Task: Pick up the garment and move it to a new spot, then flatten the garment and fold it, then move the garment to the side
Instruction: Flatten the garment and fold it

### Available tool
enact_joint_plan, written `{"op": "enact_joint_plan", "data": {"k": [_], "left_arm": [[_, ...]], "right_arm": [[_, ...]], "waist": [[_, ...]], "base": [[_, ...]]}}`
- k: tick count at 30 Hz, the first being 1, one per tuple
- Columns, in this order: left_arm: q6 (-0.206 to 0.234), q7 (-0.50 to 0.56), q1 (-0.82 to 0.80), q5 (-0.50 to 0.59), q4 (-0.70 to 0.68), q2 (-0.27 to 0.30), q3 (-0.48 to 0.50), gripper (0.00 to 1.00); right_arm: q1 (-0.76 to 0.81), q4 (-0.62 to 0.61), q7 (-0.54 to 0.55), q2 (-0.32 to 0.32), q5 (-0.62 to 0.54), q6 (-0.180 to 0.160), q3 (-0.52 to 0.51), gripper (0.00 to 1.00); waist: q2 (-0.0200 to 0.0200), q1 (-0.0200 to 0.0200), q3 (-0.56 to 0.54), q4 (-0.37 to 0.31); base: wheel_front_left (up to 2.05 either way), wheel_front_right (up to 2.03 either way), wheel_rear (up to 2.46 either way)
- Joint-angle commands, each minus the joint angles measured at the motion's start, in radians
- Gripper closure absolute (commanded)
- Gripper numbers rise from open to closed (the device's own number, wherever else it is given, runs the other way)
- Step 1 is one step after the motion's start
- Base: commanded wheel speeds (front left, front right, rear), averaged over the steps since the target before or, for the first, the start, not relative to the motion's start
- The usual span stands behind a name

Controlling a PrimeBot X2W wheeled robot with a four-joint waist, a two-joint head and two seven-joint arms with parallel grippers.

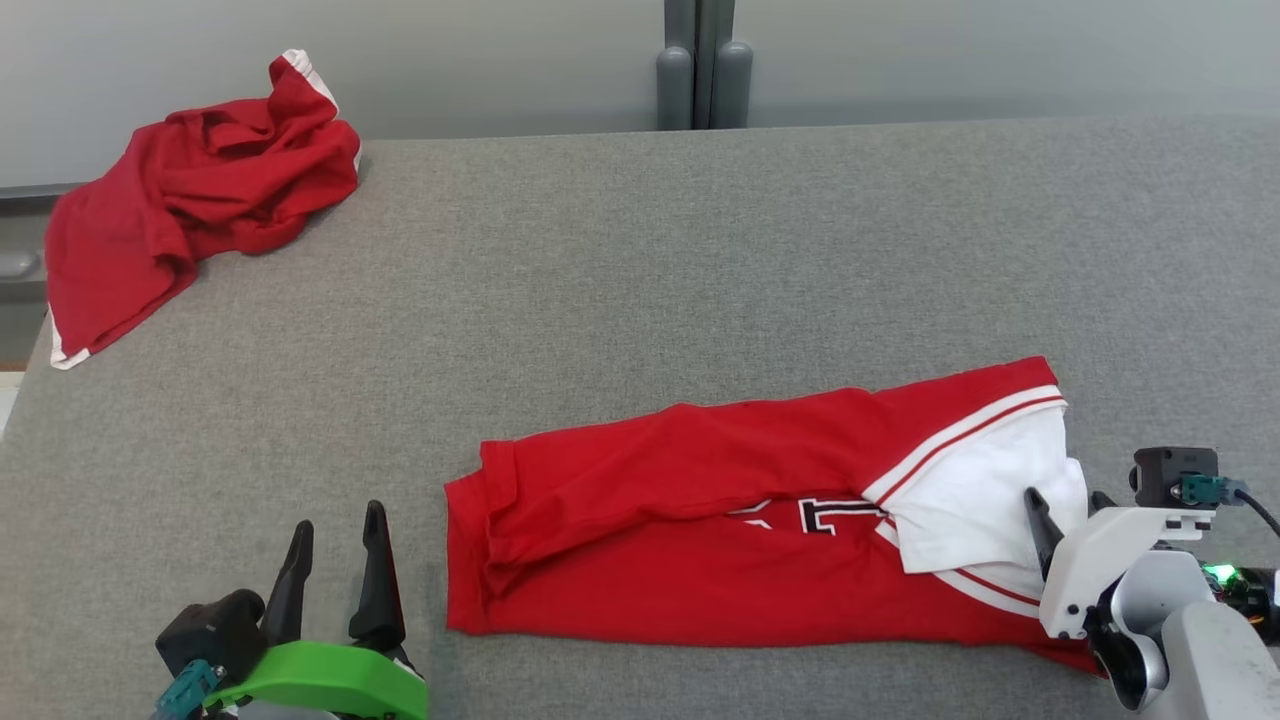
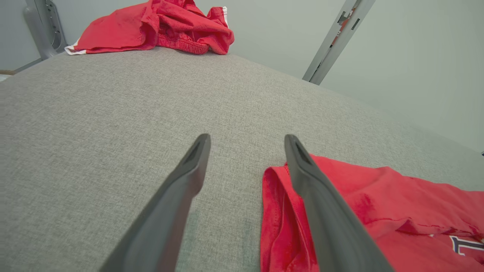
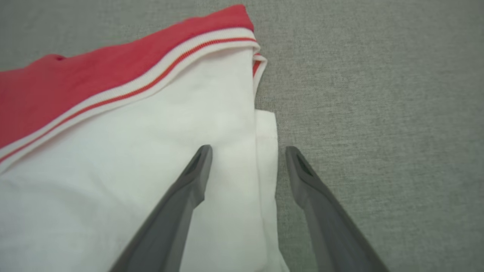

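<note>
Red jersey (image 1: 700,520) with a white sleeve (image 1: 980,500) and dark lettering lies as a long folded band across the lower centre and right of the head view, on a grey fabric table (image 1: 640,250). The left gripper (image 1: 338,520), lower left, stands spread and empty beside the band's left end. The right gripper (image 1: 1065,497), lower right, stands spread at the sleeve. A second red garment (image 1: 200,190) sits crumpled at upper left.

Left wrist view: the left gripper (image 2: 247,139) frames bare table, and the jersey's (image 2: 378,196) end lies at lower right.

Right wrist view: the right gripper (image 3: 248,151), holding nothing, straddles the sleeve's (image 3: 151,151) edge.

A crosswise fold probably comes next. It would go best by pinching every layer at one end, lifting low and keeping the long edges aligned.
</note>
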Motion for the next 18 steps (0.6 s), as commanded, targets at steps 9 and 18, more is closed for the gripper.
{"op": "enact_joint_plan", "data": {"k": [9,18], "left_arm": [[-0.001,-0.005,-0.015,0.018,0.003,-0.006,0.006,0.0],[-0.007,-0.004,-0.041,0.05,0.005,-0.009,-0.009,0.0]], "right_arm": [[-0.039,0.094,0.025,0.022,0.025,0.0,0.095,0.04],[-0.112,0.16,-0.012,0.017,-0.005,-0.001,0.157,1.0]], "waist": [[0.0,0.0,0.004,0.009],[0.0,0.0,0.005,-0.004]], "base": [[0.0,0.0,0.0],[0.0,0.0,0.0]]}}
